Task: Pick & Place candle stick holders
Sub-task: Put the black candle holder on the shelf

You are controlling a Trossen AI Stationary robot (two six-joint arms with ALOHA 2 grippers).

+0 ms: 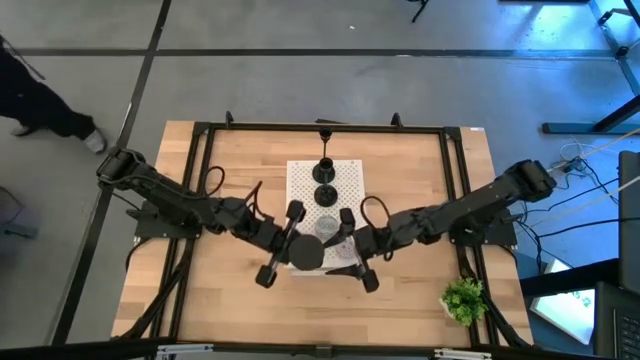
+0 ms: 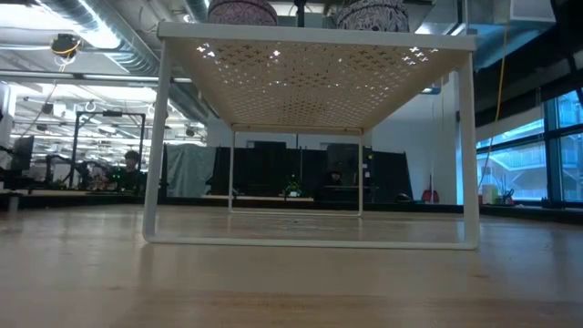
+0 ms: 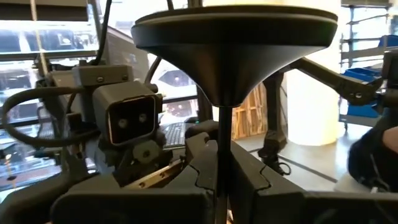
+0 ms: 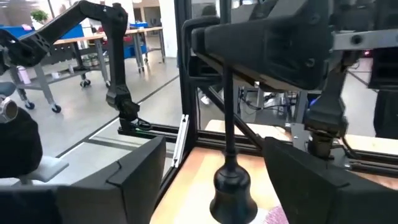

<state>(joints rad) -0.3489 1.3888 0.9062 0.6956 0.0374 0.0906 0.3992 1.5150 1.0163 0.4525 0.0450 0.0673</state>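
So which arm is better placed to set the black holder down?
Left: the left gripper is shut on the black holder's stem by the white board; the right gripper is open, empty.

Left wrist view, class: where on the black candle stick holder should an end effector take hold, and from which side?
Grip the black candle stick holder by its thin stem, near the flared round base, coming in square to the stem. The stem fits between two fingers; the base looks too wide. The left end effector is shut on it that way.

Two round pucks point(image 2: 242, 12) sit atop the white perforated board point(image 2: 314, 77).
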